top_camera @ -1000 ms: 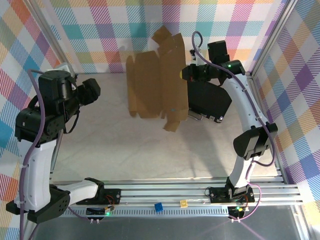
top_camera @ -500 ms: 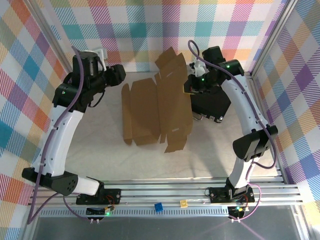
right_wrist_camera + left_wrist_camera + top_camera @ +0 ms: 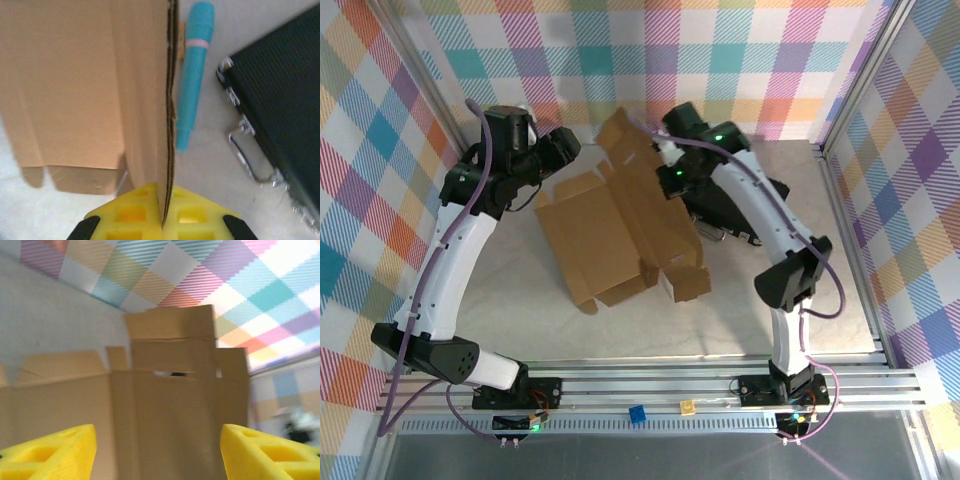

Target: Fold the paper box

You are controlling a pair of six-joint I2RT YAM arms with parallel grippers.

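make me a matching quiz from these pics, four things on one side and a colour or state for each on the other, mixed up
Column 1
1. box
2. case
3. pen
4. left fingers

Column 2
a. yellow, spread apart
b. teal, lying on the table between two other things
c. brown, edge pinched by the right fingers
d. black, with metal fittings along its edge

Pairs: 1-c, 2-d, 3-b, 4-a
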